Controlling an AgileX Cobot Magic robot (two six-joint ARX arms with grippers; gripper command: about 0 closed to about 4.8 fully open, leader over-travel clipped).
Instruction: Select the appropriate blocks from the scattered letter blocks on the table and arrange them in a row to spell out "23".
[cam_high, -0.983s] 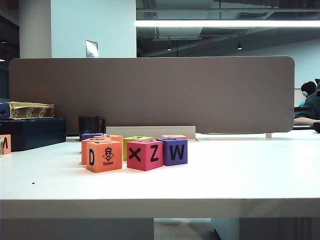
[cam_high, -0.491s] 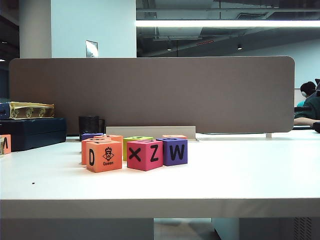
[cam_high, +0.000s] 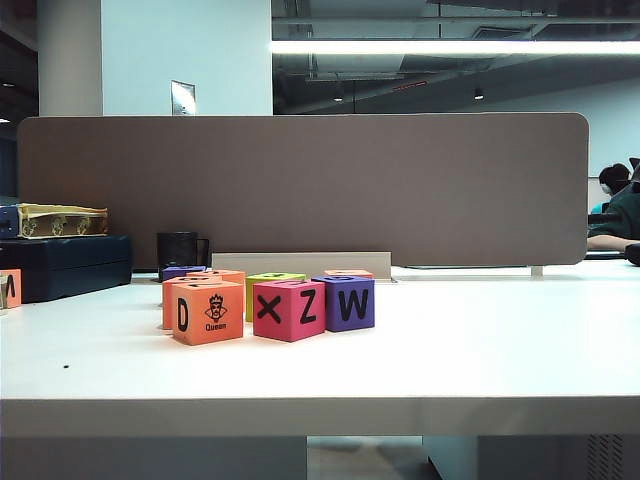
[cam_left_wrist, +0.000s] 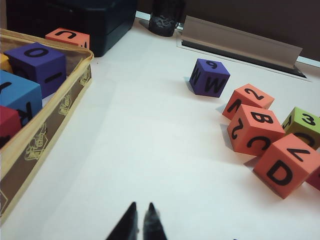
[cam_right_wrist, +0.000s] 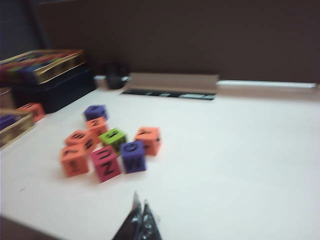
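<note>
Lime green block (cam_left_wrist: 304, 126) with a black "3" on top sits in the cluster on the white table (cam_high: 450, 350), touching the orange blocks beside it; in the exterior view only its green top and a strip of its side show behind the front row. Orange block with "2" on top (cam_left_wrist: 247, 101) lies next to it, just beyond the orange "B" block (cam_left_wrist: 255, 129). Orange "D" block (cam_high: 208, 312), pink "X"/"Z" block (cam_high: 289, 309) and purple "W" block (cam_high: 348, 302) form the front row, touching. Another purple block (cam_left_wrist: 209, 77) stands apart from the cluster. Left gripper (cam_left_wrist: 140, 224) low over bare table, well apart from the blocks, fingers pressed together, empty. Right gripper (cam_right_wrist: 140, 220) also pressed together, empty, hovering short of the cluster; that view is blurred. Zip bag of spare blocks (cam_left_wrist: 45, 120) at the table's left.
</note>
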